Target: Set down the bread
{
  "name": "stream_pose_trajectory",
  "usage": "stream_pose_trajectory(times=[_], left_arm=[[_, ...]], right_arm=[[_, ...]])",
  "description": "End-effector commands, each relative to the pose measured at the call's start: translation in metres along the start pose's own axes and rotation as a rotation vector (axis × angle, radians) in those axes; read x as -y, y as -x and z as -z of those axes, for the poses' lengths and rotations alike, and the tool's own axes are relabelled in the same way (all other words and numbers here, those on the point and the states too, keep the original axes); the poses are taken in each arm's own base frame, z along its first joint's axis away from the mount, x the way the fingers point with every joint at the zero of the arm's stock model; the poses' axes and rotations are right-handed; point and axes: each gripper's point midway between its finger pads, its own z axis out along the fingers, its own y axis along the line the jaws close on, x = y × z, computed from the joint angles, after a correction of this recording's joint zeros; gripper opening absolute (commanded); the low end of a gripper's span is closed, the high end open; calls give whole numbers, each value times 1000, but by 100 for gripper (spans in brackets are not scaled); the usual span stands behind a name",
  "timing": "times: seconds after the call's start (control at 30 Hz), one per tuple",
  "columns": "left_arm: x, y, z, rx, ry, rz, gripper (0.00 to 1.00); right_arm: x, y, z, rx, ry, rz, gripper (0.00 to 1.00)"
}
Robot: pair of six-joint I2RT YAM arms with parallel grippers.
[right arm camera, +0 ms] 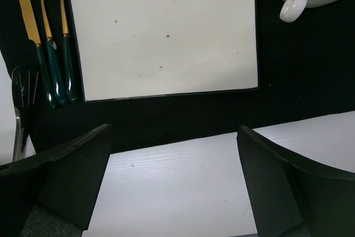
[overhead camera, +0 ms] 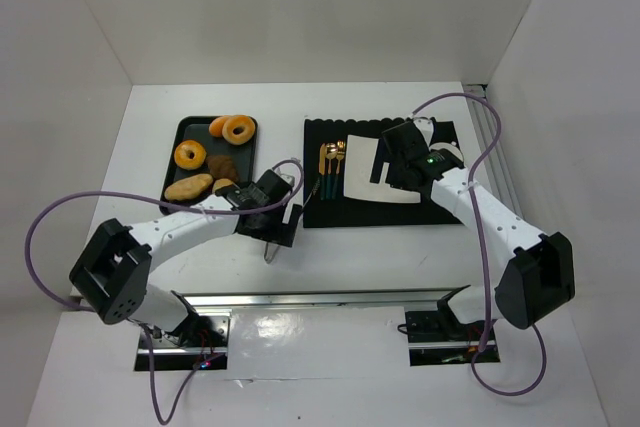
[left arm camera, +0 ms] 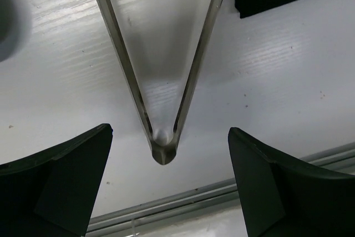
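Left wrist view: my left jaws (left arm camera: 169,131) stand wide apart with nothing clamped. The hinge end of the metal tongs (left arm camera: 163,149) lies between my fingers (left arm camera: 72,176), and as far as I can tell it touches neither.
Tongs: they lie flat on the white table (left arm camera: 288,70), with one tip reaching onto the left edge of the black mat (overhead camera: 440,209).
Right jaws: my right jaws (right arm camera: 173,131) are also spread wide and empty, hovering over the plate.
Plate: a white square plate (right arm camera: 166,31) sits on the middle of the mat with no food on it, only a few specks.
Cutlery: the gold cutlery with green handles (right arm camera: 50,54) lies on the left part of the mat.
Cup: a white cup with a handle (right arm camera: 294,4) stands toward the mat's far right.
Tray: a black tray (overhead camera: 185,127) sits to the left of the mat, apart from it.
Bread: the bread (overhead camera: 238,129) is two glossy golden rings. One is at the tray's far end and the other ring (overhead camera: 190,154) is a little nearer, both well away from the mat.
Other food: a long tan loaf (overhead camera: 188,187), a dark brown piece (overhead camera: 222,165) and a small orange bun (overhead camera: 217,125) share the tray.
Done so far: nothing, by my reading, since no ring has reached the mat.
Left to do: I judge that I must first close my left jaws on the tongs. Then I lift a ring from the tray and carry it to the plate, which looks like the likely place for it. The second ring may follow.
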Motion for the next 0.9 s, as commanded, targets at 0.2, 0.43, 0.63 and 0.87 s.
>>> stream_pose_trajectory(times=[0.2,0.43,0.63,0.87], left_arm=[[10,26,-29,59,-74,11,99],[-6,41,-52,41,-17,32,99],[0,53,-64,42,-38,40,81],[-1,66,-43,91,-11,45,47]], right_arm=[[-6,18,9,56,52,-26,100],[-2,15,10,50,39,-41,100],[-6,14,6,36,40,-45,100],[-14,17,5,40,46,-23,100]])
